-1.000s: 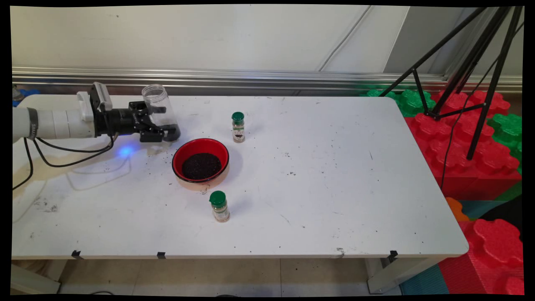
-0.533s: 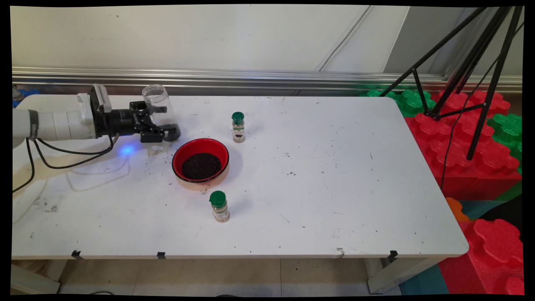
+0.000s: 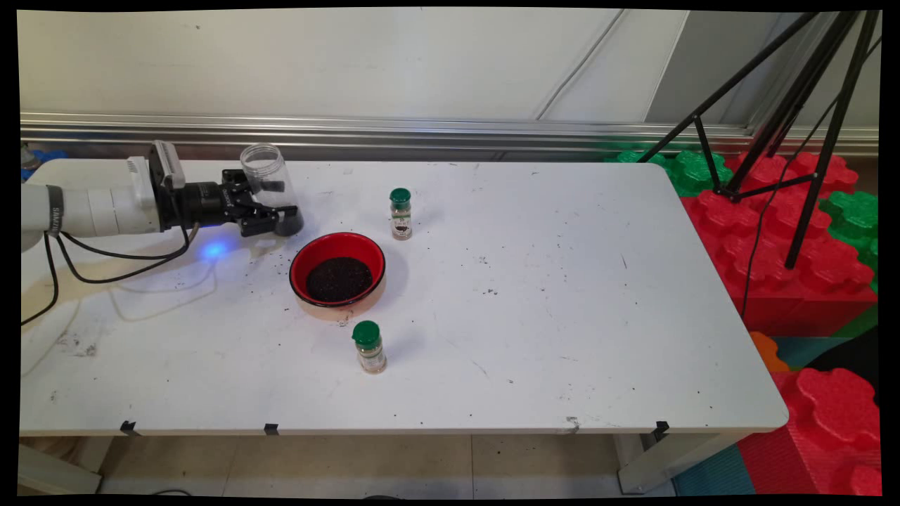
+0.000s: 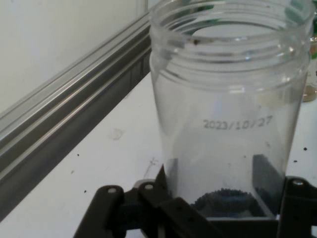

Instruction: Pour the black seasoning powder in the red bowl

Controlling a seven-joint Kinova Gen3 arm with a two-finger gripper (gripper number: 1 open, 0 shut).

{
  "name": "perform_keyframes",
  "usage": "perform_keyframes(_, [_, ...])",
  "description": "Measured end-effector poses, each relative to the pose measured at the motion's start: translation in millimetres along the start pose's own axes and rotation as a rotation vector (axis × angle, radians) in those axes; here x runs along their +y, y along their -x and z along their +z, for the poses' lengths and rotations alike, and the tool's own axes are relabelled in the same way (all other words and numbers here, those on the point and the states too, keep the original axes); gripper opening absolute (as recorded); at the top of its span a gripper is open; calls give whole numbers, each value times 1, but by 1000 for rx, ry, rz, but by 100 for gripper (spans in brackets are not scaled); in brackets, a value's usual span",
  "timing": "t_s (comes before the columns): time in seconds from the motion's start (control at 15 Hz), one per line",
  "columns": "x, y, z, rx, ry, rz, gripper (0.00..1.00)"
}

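— Which way does your clear plastic jar (image 3: 269,185) point?
— Mouth up, long axis leaning slightly left, at the tabletop's (image 3: 534,309) far left behind the red bowl (image 3: 338,269).
— And your end effector (image 3: 275,219)?
— Clenched on the jar's base; the dark grains still show there, and the rim is cut off in the hand view.

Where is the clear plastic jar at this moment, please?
In the main view the clear plastic jar sits far left, held in the end effector, just up-left of the red bowl.

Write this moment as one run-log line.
gripper: shut on jar | jar: upright, open, nearly empty | nearest: red bowl
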Motion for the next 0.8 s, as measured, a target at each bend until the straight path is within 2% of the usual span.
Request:
perform_keyframes(0.47, [-2,0,-1,6,-4,4,0])
perform_keyframes(0.8, [1,-8,1,9,13,66,0])
